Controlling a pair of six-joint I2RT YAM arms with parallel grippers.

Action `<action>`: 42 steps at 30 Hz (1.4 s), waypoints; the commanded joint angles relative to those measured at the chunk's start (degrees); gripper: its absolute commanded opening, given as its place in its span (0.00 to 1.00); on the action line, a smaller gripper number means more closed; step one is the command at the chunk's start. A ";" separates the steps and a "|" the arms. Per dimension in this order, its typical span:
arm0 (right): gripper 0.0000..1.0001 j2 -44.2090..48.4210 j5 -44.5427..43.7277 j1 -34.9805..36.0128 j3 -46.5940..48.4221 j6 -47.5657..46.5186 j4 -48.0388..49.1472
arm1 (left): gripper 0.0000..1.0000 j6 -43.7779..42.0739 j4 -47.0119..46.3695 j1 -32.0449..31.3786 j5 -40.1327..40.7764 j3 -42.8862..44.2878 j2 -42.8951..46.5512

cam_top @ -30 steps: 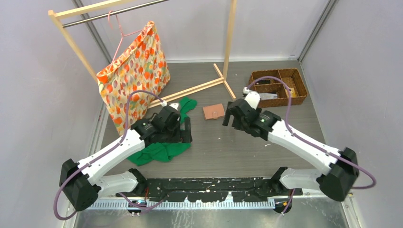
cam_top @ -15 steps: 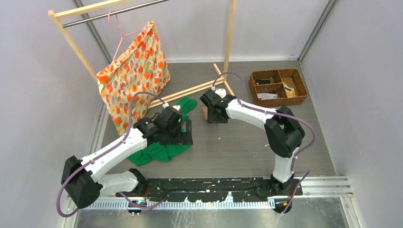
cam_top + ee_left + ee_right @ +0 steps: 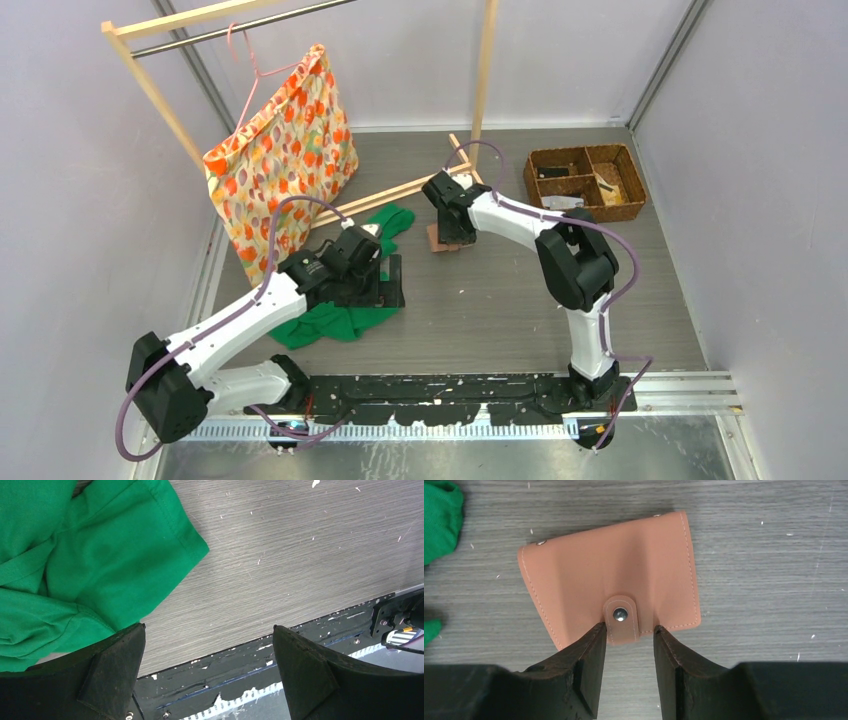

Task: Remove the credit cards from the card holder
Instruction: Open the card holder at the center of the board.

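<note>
The right jaws stand narrowly apart, flanking the little snap tab of the small flat salmon-pink leather-like card holder without visibly pinching it. The holder lies closed on the grey wood-grain bench, its long axis crosswise to the jaws and its tab edge toward them; no cards show. The right arm is much the nearer. The left jaws gape wide on nothing, beside the crumpled green cloth left of the holder. The brown wicker basket, with small oddments in its compartments, sits well apart to the holder's right.
</note>
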State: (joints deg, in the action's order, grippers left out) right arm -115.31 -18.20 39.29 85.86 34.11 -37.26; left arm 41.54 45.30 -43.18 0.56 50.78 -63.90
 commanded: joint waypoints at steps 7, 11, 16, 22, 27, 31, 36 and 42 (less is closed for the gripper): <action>0.41 -2.72 0.95 -0.45 2.95 -2.34 3.47 | 1.00 -0.49 0.44 -0.24 -2.62 0.42 -0.69; 0.26 -2.48 0.72 -0.48 1.89 -2.29 4.19 | 1.00 -0.43 0.65 -0.24 -2.58 -0.06 -0.57; 0.05 1.70 3.48 -0.48 -2.87 -2.41 6.93 | 1.00 -0.10 0.96 -0.24 -2.97 -0.05 -0.51; 0.01 12.00 9.56 -0.42 -13.27 -2.99 10.04 | 1.00 0.09 1.31 -0.24 -3.33 1.45 -0.79; 0.01 22.63 15.34 -0.08 -25.51 -3.40 12.82 | 1.00 0.38 -2.28 -0.24 -6.08 1.07 -1.90; 0.01 29.47 20.16 -0.06 -34.60 -4.41 14.27 | 1.00 0.94 -7.38 -0.24 -9.11 0.24 -4.64; 0.01 37.67 21.88 -0.07 -41.99 -5.23 16.66 | 1.00 1.12 -15.94 -0.33 -13.97 0.72 -11.18; 0.05 38.79 11.86 -0.30 -37.62 -0.64 10.50 | 0.96 2.83 -15.89 -0.24 -10.06 10.23 -22.82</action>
State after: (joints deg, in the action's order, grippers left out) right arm -77.80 0.56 38.94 43.46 30.33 -24.69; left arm 43.38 32.32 -43.24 -9.69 52.64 -81.73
